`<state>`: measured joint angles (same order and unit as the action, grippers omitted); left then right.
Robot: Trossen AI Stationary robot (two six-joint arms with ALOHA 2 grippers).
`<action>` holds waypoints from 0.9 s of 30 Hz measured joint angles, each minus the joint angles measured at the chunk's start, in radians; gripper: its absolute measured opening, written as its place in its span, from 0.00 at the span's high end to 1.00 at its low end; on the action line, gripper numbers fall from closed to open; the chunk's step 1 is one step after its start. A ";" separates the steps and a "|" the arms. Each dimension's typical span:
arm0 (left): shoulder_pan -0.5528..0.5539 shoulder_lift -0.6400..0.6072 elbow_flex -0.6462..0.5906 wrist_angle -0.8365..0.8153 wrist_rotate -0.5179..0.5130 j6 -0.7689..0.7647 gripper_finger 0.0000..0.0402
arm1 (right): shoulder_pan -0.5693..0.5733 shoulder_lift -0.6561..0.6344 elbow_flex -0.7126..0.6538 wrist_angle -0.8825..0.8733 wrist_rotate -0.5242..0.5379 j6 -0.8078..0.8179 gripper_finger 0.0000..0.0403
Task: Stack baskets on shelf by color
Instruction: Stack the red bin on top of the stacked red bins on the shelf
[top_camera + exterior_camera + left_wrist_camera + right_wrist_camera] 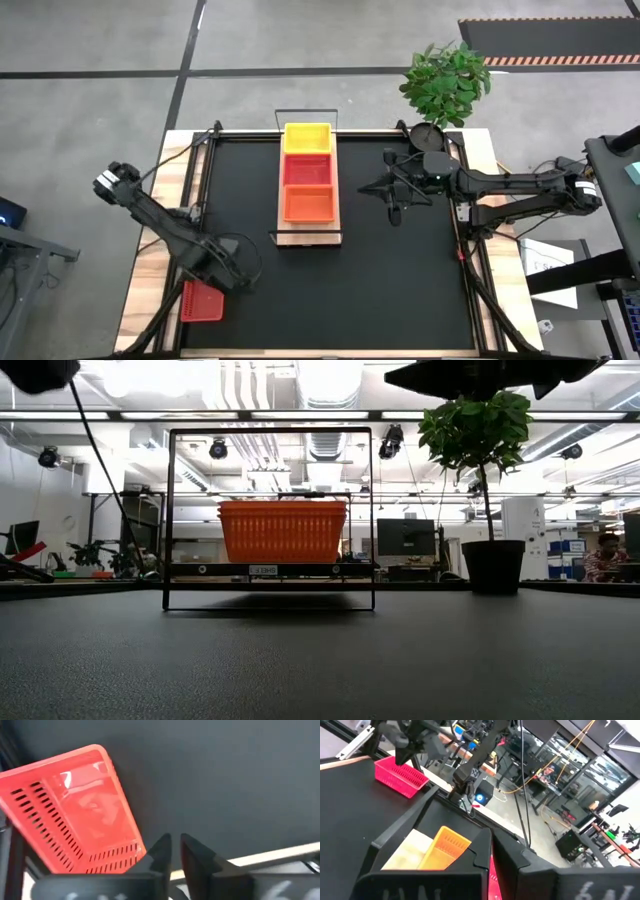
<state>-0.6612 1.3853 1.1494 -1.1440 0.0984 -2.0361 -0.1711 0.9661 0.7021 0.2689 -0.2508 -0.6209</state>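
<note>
The shelf [307, 236], a light-wood plank with wire rails [270, 430], stands at the far edge of the black mat, left of centre. It carries a yellow basket [307, 137] at its far end, a red basket [307, 170] in the middle and an orange basket [308, 203] nearest. A loose red basket [203, 300] rests on its bottom at the mat's near left corner. My left gripper [175, 852] points down just beside this basket [75, 810], above the bare mat, its fingers almost together and holding nothing. My right gripper [390, 190] hangs level to the right of the shelf, shut and empty.
A potted plant [445, 85] stands at the mat's far right corner, behind my right arm. Metal frame rails [195, 190] run along the mat's left and right sides. Bare mat lies between the shelf and the near edge.
</note>
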 joint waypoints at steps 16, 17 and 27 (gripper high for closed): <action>-0.025 0.067 -0.229 0.204 0.107 -0.028 0.55 | 0.000 -0.001 0.000 -0.030 0.004 -0.004 0.98; -0.026 0.076 -0.247 0.231 0.107 -0.028 0.56 | 0.000 -0.001 0.000 -0.030 0.009 -0.004 0.98; -0.028 0.118 -0.289 0.279 0.166 0.031 0.81 | 0.000 -0.002 0.000 -0.031 0.015 0.001 0.98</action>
<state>-0.6891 1.5031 0.8606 -0.8652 0.2642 -2.0047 -0.1711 0.9642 0.7021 0.2375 -0.2356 -0.6201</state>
